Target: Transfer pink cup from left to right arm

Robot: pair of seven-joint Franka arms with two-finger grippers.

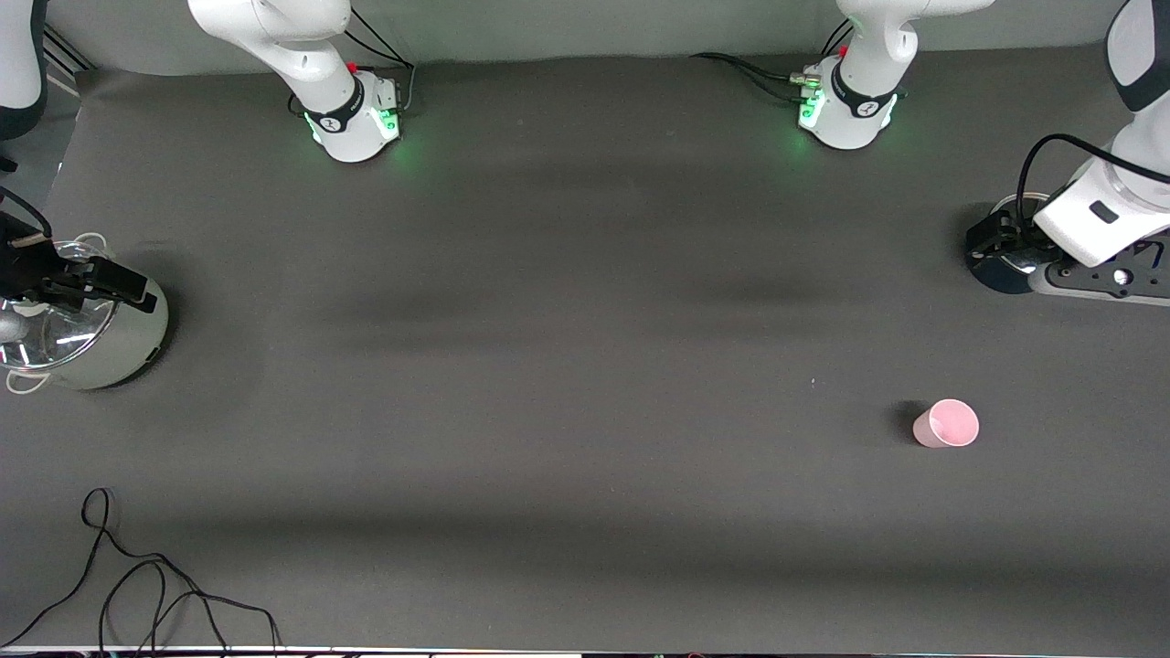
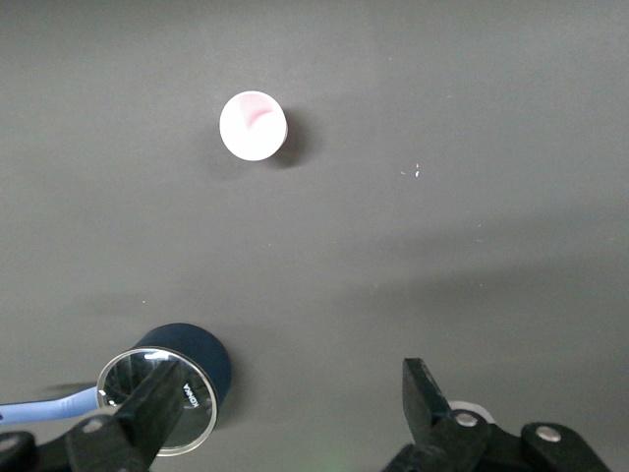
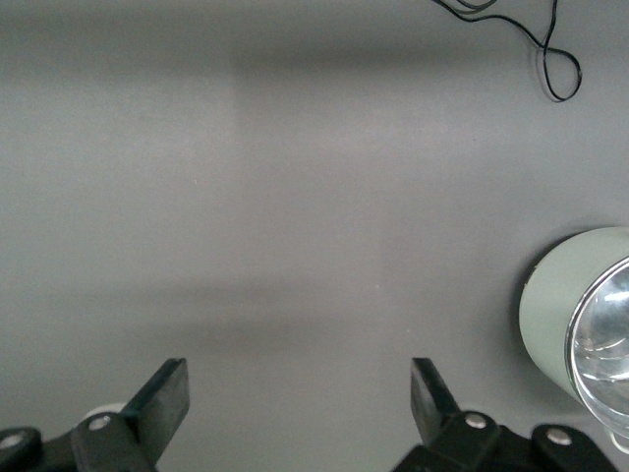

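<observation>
- Black cable [image 1: 137, 585] lies coiled along the bottom edge of the front view, at the right arm's end of the table. It is well apart from everything in play.
- Pink cup [image 1: 947, 424] stands upright with its mouth up on the grey mat. It sits in the lower half of the front view, toward the left arm's end, with nothing touching it. In the left wrist view it shows in the upper part of the frame [image 2: 253, 126].
- Left gripper [image 1: 992, 242] hangs over a dark blue pot [image 1: 1001, 274] at the frame edge, higher in the view than the cup. Its fingers are spread wide and hold nothing [image 2: 285, 413].
- Right gripper [image 1: 128, 285] waits over a pale green pot [image 1: 101, 352] at its own end of the table, spread wide and empty [image 3: 300, 403].
- Step in hand, as I judge it: the left arm reaches for the cup.
- To do it well:
  - Travel clear of the blue pot, then centre the fingers over the rim and come straight down.
  - Grip low on one side wall, or across the body, so the upper part stays free for the right gripper to take.
  - Close gently, since a light tapered tumbler could tip or squirt out of the grip.
- Writing:
  - A small white print shows on the blue pot's lid, too small to read.
  - The marks on the arm bases are not legible.
  - The cup is plain.
</observation>
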